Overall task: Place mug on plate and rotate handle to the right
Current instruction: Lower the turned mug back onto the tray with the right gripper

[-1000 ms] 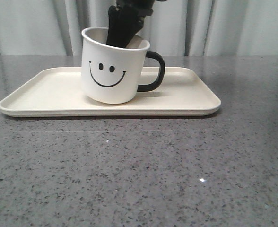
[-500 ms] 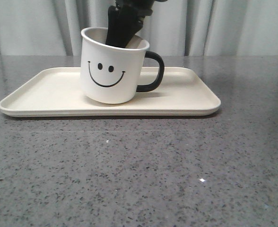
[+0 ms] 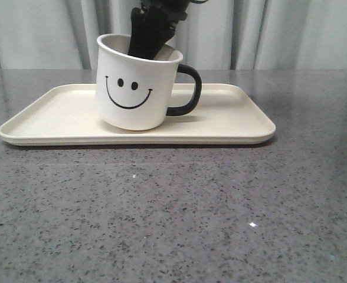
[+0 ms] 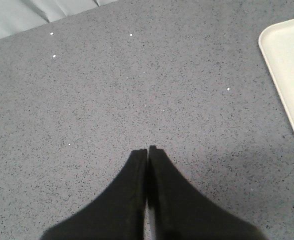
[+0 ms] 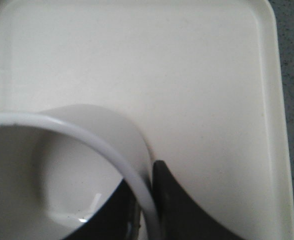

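Front view: speckled grey table (image 3: 179, 224), pale curtains (image 3: 291, 32).

Light: we see even, soft brightness in all three views.
Shadows: a faint one lies on the plate (image 3: 232, 118) right of the mug (image 3: 132, 88).
Glare: small white glints dot the table (image 3: 251, 224).
Focus: we find the right wrist view soft, the mug rim blurred.
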Tool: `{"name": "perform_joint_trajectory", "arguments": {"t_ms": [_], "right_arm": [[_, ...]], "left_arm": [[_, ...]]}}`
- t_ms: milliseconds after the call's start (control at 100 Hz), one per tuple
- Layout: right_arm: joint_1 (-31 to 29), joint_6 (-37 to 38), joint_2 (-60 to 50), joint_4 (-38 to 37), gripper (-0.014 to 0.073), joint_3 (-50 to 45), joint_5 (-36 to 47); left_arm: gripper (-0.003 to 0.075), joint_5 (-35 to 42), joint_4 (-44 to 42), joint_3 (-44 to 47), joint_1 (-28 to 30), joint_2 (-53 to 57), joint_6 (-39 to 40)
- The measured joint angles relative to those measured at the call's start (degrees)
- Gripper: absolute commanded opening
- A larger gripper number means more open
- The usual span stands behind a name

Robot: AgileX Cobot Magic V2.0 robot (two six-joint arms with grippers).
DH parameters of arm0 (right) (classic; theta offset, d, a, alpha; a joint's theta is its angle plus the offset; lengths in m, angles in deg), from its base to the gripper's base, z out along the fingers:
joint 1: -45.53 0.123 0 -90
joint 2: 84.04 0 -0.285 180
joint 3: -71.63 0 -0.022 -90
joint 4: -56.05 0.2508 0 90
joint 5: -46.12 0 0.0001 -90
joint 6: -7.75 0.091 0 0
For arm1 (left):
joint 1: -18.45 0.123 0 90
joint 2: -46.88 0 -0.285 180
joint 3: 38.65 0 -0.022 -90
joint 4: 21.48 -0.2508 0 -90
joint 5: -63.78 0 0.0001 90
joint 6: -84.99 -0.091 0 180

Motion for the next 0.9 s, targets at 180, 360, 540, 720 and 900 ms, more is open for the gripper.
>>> {"name": "perform_joint_trajectory", "arguments": {"t_ms": [180, 360, 540, 720, 900], "right_arm": [[0.0, 0.0, 0.0, 0.13, 0.0123, 0.0, 0.04], [0.04, 0.0, 0.0, 0.13, 0.0123, 0.0, 0.04], [0.04, 0.08, -0.63, 0.13, 0.0123, 0.0, 0.04], [0.04, 0.08, -1.39, 0.97, 0.0123, 0.0, 0.04], [0.14, 0.08, -1.32, 2.93, 0.0123, 0.0, 0.04]], "left_arm": [[-0.002, -0.09, 0.0, 0.0, 0.0, 0.0, 0.0], [-0.002, -0.13, 0.0, 0.0, 0.0, 0.0, 0.0], [-0.002, -0.22, 0.0, 0.0, 0.0, 0.0, 0.0], [-0.002, -0.22, 0.0, 0.0, 0.0, 0.0, 0.0], [-0.002, -0.22, 0.08, 0.0, 0.0, 0.0, 0.0]]}}
